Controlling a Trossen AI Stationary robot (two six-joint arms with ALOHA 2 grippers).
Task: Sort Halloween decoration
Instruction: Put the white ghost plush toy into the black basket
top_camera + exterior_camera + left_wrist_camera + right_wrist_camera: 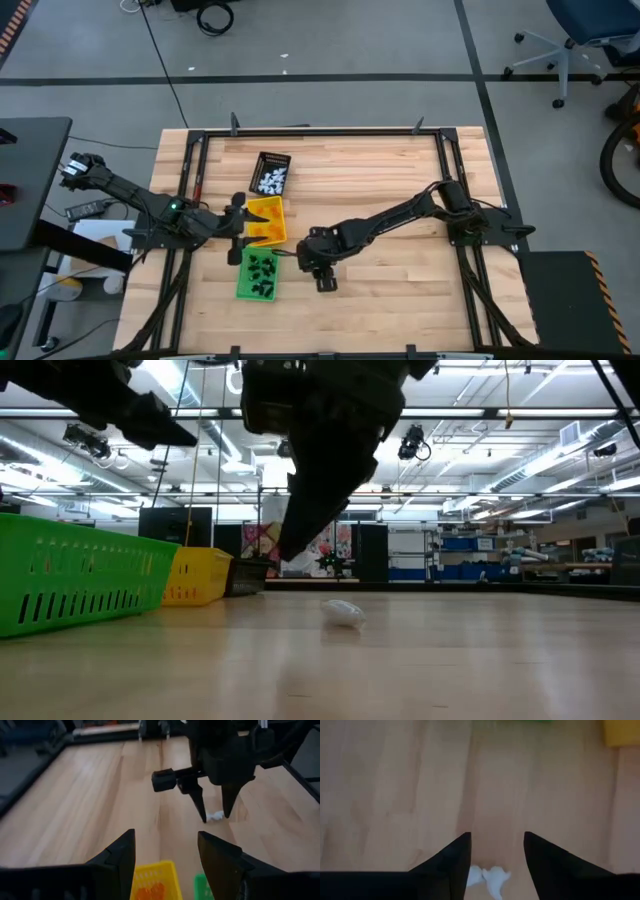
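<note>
1. Now the right gripper (212, 812) hangs over the bare wood just right of the green tray (258, 274), fingers spread, pointing down at one white trinket (215, 816) that lies on the table (400, 200) between the tips.
2. Nothing is grasped: the right wrist view shows the trinket (492, 877) loose on the boards in the gap between the fingers.
3. To do this pick well, I judge the gripper should drop straight down with the trinket centred, stop just clear of the wood, then pinch gently; a piece this light could squirt sideways if one finger touches first.
4. White pieces (272, 180) already fill the black tray (263, 159) at the far end of the row, so that is probably where this one belongs, past the yellow tray (280, 215).
5. The left gripper (166, 857) waits over the near edge of the yellow tray, fingers apart and empty.
6. Hard to make out: in the high view the arm covers the trinket entirely.
7. In the low view the trinket (343, 612) is a pale blur on the wood, and a right finger tapers down to a tip just above and left of it.
8. The trinket's shape cannot be told; in the right wrist view it is cut off at the picture's edge.
9. The orange pieces (264, 228) and black pieces (262, 268) in their trays are too small to count.
</note>
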